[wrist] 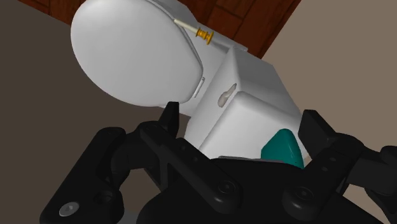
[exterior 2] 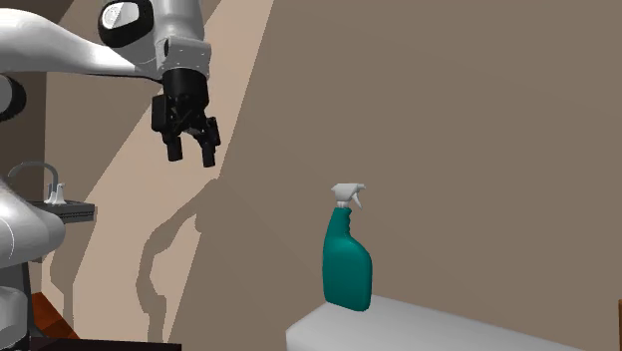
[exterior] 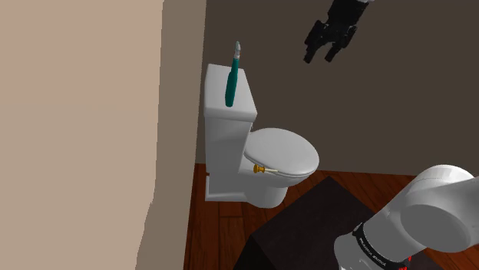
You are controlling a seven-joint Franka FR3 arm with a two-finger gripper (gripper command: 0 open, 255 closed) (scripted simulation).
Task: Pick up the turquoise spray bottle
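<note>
1. The white arm (exterior 2: 60,55) reaches in from the second exterior view's left. Its wrist is bent downward, so the black fingers (exterior 2: 175,150) hang in the air, pointing down and touching nothing.
2. The fingers stand wide apart and grip nothing.
3. In the shoulder view they sit near the top edge, above and to the right of the toilet tank (exterior: 228,126). The arm's rounded white elbow shows at the lower right, over the dark box stand (exterior: 307,230).
4. The spray bottle (exterior 2: 346,267) stands upright on the tank's flat lid, near the end at the second exterior view's left. It is well apart from the fingers and lower than them.
5. The bottle's body is turquoise, flat and shouldered. It narrows to a neck topped by a pale grey trigger head.
6. In the wrist view, a turquoise corner of the bottle peeks out just beside one finger, at the tank's top.
7. The toilet is smooth and white, with a boxy tank and an oval seat lid (wrist: 137,54) that is shut.
8. A thin pale rod with a gold end (exterior: 261,169) lies at the seat lid's rim, close to the tank.
9. The floor (exterior: 222,222) is dark red-brown wooden planks.
10. A beige wall (exterior: 77,115) fills the shoulder view's left, and a grey-brown wall rises close behind the tank and bottle.
11. A sink with a tap (exterior 2: 50,197) shows at the second exterior view's left.
</note>
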